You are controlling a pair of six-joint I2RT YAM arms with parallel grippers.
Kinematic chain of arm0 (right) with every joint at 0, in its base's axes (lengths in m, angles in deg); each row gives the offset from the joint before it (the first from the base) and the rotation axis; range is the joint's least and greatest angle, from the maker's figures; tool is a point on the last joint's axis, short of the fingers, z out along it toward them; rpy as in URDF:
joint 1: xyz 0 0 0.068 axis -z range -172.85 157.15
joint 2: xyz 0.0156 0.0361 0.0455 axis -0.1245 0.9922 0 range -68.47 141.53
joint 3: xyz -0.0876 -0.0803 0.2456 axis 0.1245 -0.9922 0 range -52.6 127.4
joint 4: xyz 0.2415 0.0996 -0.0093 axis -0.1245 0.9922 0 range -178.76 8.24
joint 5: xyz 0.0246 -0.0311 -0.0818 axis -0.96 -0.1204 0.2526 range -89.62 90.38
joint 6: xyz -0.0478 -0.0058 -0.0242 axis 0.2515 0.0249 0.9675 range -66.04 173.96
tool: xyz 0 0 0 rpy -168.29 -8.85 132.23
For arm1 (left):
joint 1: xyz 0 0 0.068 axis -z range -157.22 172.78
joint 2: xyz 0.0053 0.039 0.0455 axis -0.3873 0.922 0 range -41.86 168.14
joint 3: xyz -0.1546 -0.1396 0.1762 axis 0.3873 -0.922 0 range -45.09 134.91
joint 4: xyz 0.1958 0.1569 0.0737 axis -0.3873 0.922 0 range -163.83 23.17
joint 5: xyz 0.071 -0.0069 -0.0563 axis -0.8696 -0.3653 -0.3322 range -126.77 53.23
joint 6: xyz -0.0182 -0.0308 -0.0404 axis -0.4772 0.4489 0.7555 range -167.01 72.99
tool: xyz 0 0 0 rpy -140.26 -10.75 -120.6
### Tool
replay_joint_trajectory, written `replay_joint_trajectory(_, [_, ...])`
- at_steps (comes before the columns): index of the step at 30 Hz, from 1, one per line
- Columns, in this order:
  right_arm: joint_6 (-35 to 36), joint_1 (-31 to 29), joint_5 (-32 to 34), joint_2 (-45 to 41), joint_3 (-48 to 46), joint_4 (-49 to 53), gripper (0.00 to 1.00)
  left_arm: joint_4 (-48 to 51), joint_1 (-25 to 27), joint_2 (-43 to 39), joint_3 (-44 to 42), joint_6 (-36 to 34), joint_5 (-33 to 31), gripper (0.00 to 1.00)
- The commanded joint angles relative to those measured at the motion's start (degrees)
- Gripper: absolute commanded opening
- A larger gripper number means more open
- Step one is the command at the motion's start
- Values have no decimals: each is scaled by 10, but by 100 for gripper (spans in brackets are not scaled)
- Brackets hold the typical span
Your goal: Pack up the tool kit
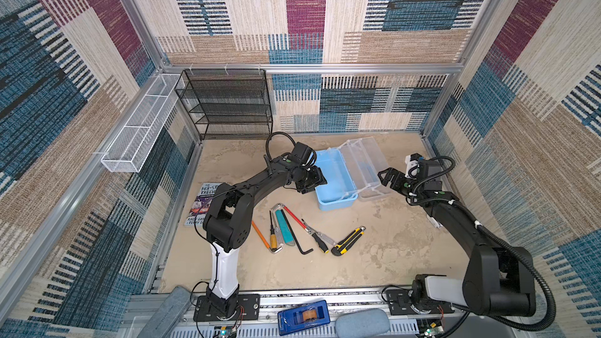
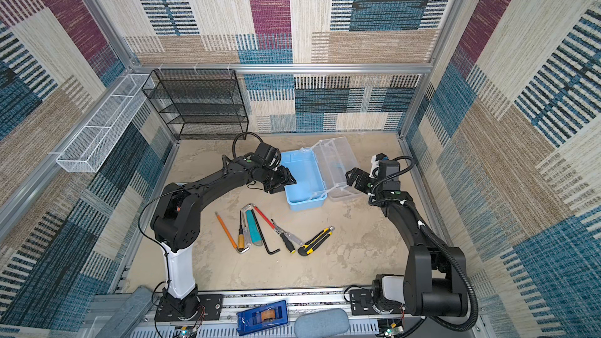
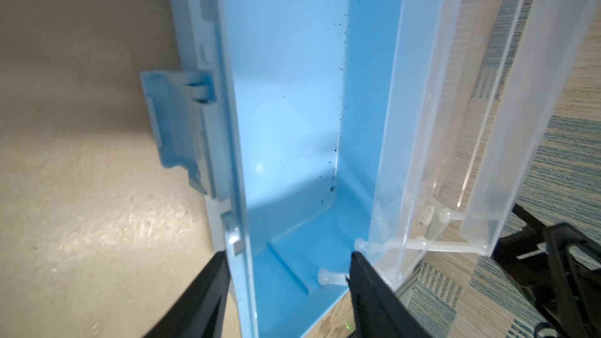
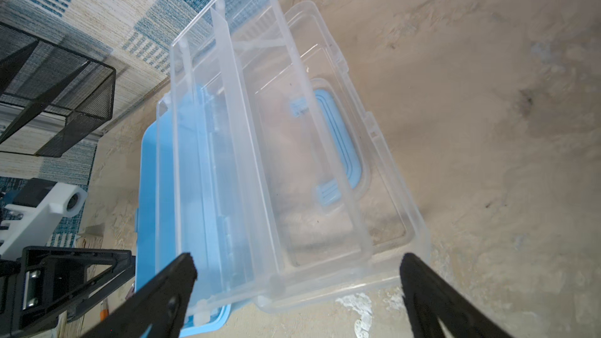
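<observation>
Beige tabletop [image 1: 390, 255], open blue case [image 1: 335, 204], book [image 1: 196, 214] cover reading "143-ST", "TREEH"

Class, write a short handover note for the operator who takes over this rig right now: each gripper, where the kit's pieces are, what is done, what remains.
Left gripper: open, jaws astride the latch-side wall of the blue case, gripping nothing.
Right gripper: wide open, empty, beside the clear lid.
Done: the case stands open, with only specks inside.
To do: the pencil, hex key, yellow-black utility knife and the other tools lie on the table in front of the case. Pack them all, then close the lid.
</observation>
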State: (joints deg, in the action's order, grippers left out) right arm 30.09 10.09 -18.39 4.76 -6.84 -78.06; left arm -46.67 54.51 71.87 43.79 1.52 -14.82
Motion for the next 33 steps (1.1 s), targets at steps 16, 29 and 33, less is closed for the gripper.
replay_joint_trajectory(16, [101,-85,-28,-158,3,-5,86,2,-2,-241,-227,1,-157,85])
replay_joint_trajectory(29, [182,-371,117,-139,-12,97,76,40,-22,-369,-353,44,-245,91])
replay_joint_trajectory(33, [176,-436,143,-125,-25,111,67,34,-23,-387,-378,63,-252,91])
